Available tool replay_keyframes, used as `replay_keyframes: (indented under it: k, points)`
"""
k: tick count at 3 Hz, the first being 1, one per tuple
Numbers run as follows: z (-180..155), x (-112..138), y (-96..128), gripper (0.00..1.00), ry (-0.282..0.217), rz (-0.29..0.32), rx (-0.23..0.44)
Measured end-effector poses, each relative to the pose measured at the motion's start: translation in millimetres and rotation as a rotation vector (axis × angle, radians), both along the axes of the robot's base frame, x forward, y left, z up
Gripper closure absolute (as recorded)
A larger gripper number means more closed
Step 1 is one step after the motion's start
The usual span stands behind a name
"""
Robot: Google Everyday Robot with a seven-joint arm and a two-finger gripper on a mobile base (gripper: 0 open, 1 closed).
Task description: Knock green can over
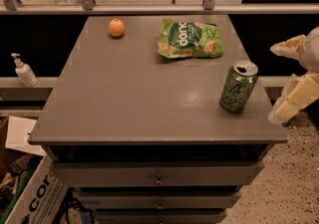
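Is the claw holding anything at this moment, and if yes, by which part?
Nothing is held. The claw hangs open off the right edge of the table, beside the upright green can, with a gap between them.

Green can (239, 87) upright, near claw (281, 82)

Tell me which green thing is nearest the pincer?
The upright green can, by the pincer off the table's right edge; the green bag lies farther back.
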State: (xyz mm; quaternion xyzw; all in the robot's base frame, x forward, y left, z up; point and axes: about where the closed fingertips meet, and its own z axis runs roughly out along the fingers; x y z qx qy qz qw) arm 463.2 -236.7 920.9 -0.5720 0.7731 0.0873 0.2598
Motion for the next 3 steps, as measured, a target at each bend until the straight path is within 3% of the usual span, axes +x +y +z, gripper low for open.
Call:
replay_keyframes:
  k: [3]
  points:
    - [-44.7,51.5,8.8,0.00,-0.030,0.036,0.309]
